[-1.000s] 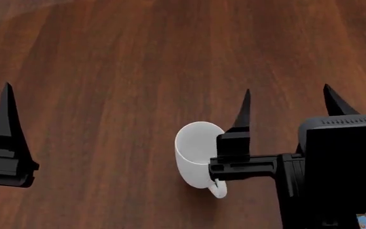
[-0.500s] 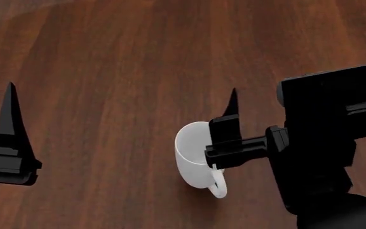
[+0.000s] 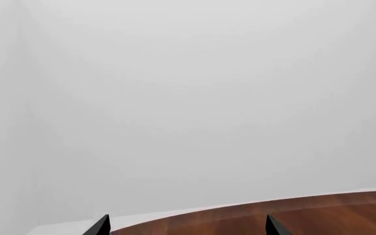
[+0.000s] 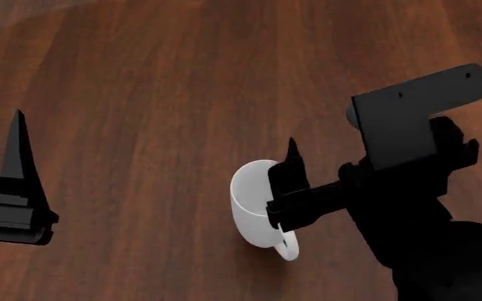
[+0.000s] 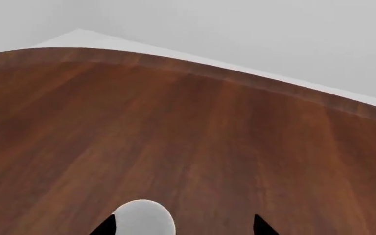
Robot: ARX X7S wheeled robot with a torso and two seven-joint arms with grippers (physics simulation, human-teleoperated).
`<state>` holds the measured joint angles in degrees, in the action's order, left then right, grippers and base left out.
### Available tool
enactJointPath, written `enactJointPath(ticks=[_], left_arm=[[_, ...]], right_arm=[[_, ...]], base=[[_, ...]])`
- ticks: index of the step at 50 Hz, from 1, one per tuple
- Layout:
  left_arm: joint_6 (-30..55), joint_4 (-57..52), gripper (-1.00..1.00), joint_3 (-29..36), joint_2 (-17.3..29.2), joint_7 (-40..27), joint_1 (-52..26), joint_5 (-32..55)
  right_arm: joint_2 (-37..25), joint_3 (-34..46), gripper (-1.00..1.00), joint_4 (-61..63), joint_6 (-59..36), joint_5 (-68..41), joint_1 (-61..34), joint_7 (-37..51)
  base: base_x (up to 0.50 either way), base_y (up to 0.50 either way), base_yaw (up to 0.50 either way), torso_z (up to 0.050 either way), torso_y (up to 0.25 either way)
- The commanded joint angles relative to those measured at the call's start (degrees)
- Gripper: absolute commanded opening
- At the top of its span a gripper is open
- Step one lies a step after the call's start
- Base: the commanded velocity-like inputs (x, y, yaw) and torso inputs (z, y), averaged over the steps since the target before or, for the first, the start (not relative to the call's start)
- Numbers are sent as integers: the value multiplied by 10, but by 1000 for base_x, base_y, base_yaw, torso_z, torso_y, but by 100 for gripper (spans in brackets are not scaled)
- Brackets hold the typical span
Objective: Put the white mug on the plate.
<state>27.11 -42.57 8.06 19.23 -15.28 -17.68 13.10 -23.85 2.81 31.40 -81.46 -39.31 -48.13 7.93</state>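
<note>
Right claw spread wide, one pointed black finger over the mug's rim. Glossy white mug upright on the dark wooden counter. Left claw open, empty.

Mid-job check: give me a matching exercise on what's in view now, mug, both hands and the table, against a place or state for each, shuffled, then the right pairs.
Things:
1. white mug
2. right hand
3. left hand
4. table

Places or states:
A. dark brown wood, bare over most of the head view
B. off to the side, fingers apart, nothing between them
C. standing upright, handle toward the robot
D. open, one finger over the mug's rim, the other out to the side

Pairs: 1-C, 2-D, 3-B, 4-A
</note>
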Motion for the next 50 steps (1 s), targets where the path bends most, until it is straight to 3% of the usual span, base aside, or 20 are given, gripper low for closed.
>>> enactJointPath(ticks=[1, 50], left_arm=[[-2, 0, 100, 3, 1, -3, 1, 0], [-3, 7, 100, 13, 7, -14, -4, 3]], right_arm=[[-13, 24, 100, -34, 8, -6, -6, -22], [-43, 134, 100, -121, 64, 11, 9, -64]], base=[[0, 0, 0, 0, 0], [0, 0, 0, 0, 0]])
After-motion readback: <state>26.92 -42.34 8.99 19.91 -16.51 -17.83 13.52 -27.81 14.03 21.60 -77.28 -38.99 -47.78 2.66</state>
